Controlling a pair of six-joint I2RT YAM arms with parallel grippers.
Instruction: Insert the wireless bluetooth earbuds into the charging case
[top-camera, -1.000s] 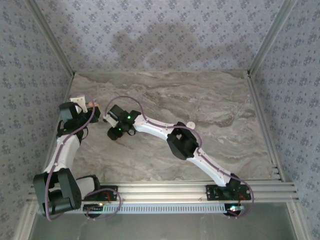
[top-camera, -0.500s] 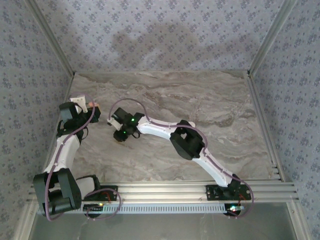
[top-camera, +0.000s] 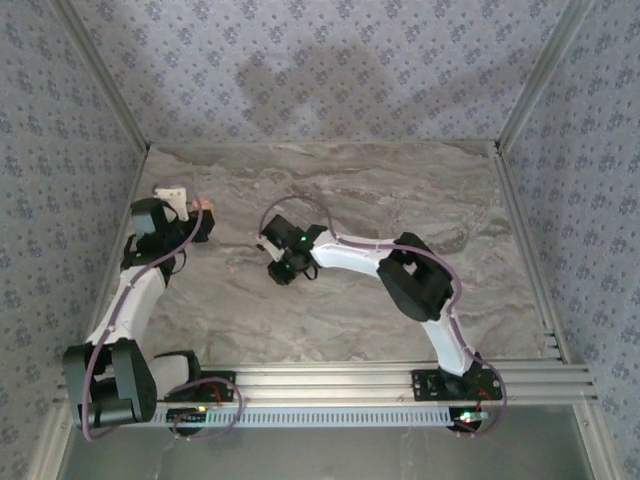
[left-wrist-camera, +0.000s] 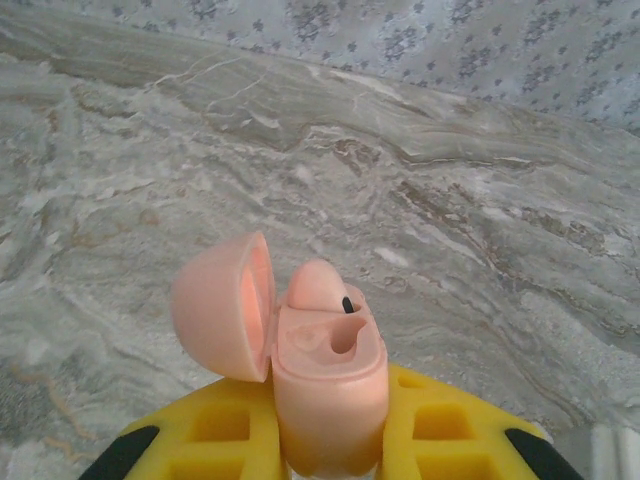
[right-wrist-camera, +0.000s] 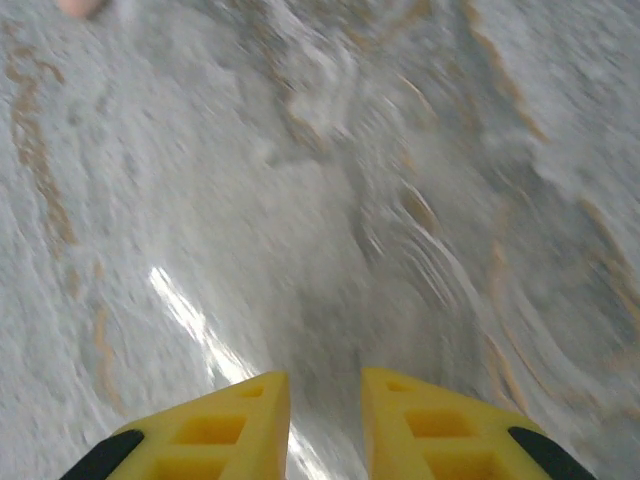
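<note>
left jaws grasp the open salmon-pink round charging case (left-wrist-camera: 330, 392); right jaws' state unclear; next, pick up the earbud still on the table.

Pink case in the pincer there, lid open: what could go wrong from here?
1. The left pincer grips the case low down; pushing a bud into its small empty socket could tilt it or make it slip.
2. The open lid stands close beside that socket and could be knocked.
3. The right pincer shows nothing between its fingers, so it may have no bud to insert.
</note>
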